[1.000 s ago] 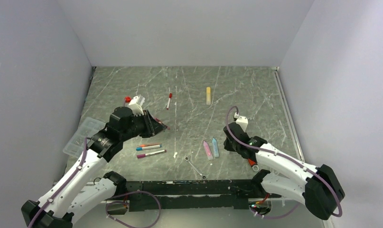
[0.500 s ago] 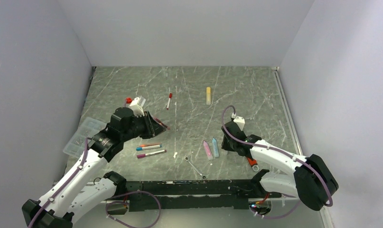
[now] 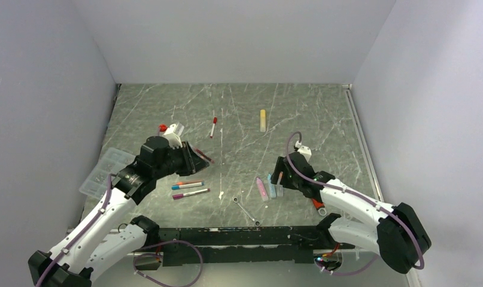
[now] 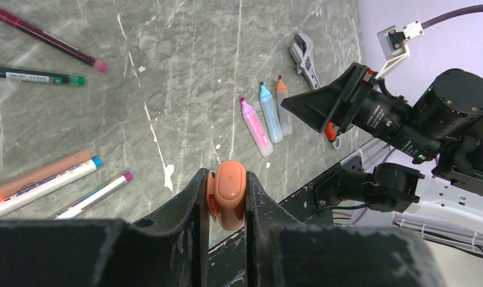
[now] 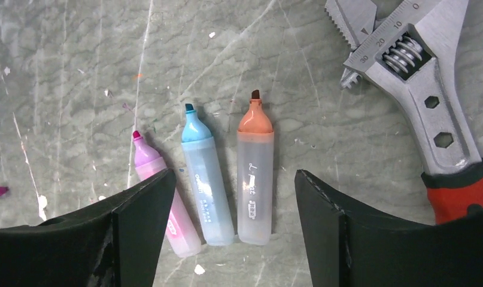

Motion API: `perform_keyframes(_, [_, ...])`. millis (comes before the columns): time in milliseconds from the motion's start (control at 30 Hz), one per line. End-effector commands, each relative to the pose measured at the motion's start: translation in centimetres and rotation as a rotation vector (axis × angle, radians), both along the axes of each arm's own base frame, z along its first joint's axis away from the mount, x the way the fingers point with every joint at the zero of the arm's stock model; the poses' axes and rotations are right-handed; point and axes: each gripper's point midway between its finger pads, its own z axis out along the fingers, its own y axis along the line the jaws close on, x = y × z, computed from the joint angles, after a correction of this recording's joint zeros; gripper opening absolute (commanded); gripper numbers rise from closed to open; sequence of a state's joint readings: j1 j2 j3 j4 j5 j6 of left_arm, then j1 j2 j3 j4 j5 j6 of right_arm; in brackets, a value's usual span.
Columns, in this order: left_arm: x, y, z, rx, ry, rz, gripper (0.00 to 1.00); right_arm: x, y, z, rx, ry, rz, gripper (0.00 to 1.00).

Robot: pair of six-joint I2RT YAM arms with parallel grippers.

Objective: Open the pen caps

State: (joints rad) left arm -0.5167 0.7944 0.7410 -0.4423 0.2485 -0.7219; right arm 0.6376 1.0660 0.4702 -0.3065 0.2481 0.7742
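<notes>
My left gripper [image 4: 227, 200] is shut on an orange pen cap [image 4: 228, 190], held above the table at the left [image 3: 198, 156]. My right gripper [image 5: 233, 179] stands open just over three uncapped highlighters lying side by side, tips bare: pink [image 5: 144, 156], blue [image 5: 204, 173] and orange [image 5: 255, 167]. The orange highlighter [image 3: 279, 183] lies free between the open fingers, which touch nothing. From above, the right gripper [image 3: 277, 178] hovers at the row's right end. A small red cable plug shows behind the left wrist.
A red-handled adjustable wrench [image 5: 406, 66] lies right of the highlighters. A silver wrench [image 3: 246, 210] sits near the front edge. Three markers [image 3: 188, 188] lie front left, a red pen [image 3: 213, 127] and a yellow highlighter [image 3: 263, 120] further back, a clear plastic box [image 3: 104, 170] at the left edge.
My right gripper moved left to the highlighter row and opened; the orange highlighter now lies beside the blue one. The left gripper has kept its hold and barely moved.
</notes>
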Motion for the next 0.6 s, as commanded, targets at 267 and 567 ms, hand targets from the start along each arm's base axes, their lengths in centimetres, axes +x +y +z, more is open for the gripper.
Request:
perform_keyframes(267, [0.1, 0.2, -0.2, -0.004, 0.008, 0.027, 0.00, -0.3, 3.5, -0.4, 0.265, 0.042, 0.070, 0.94])
perform_keyframes(567, [0.4, 4.0, -3.8, 0.182, 0.109, 0.193, 0.00, -0.7, 4.4, -0.2, 0.304, 0.054, 0.108, 0.94])
